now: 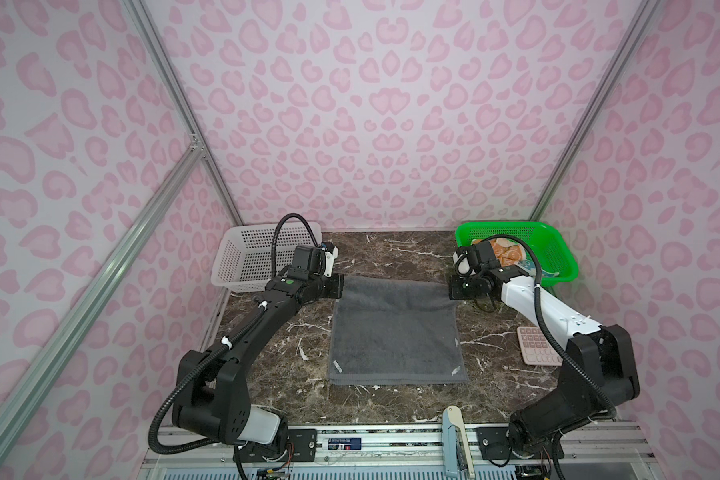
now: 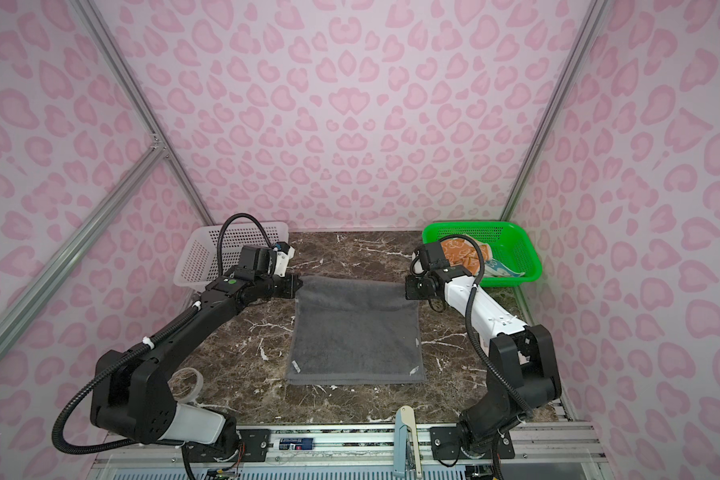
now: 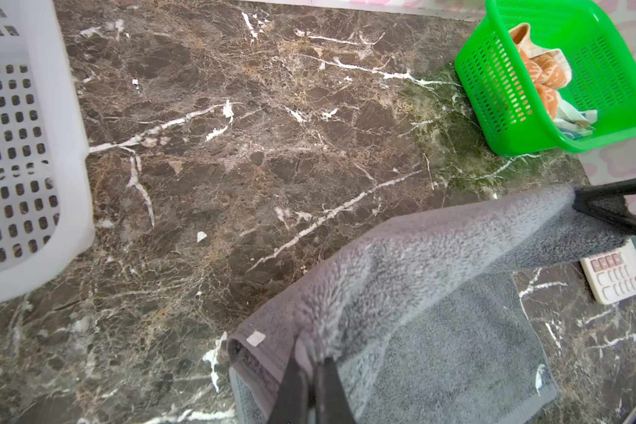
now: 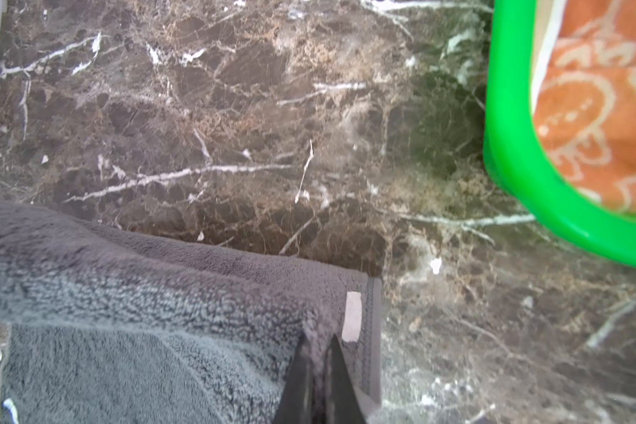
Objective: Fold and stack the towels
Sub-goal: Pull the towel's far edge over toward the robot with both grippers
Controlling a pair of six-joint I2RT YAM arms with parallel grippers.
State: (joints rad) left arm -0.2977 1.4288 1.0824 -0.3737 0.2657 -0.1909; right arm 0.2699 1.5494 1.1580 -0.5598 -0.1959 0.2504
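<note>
Grey towel point(image 1: 395, 336) lies mid-table point(image 1: 391, 249), near edge flat and far edge raised, running left to right. Left gripper point(image 3: 311, 370) and right gripper point(image 4: 318, 348) each pinch one far corner.

Blue towel point(image 2: 503, 269) mostly beneath orange towel point(image 2: 454, 249)

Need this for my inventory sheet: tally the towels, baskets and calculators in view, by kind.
Towels: 3 (dark grey towel, orange towel, blue towel)
Baskets: 2 (white basket, green basket)
Calculators: 1 (pink calculator)
Total: 6
</note>
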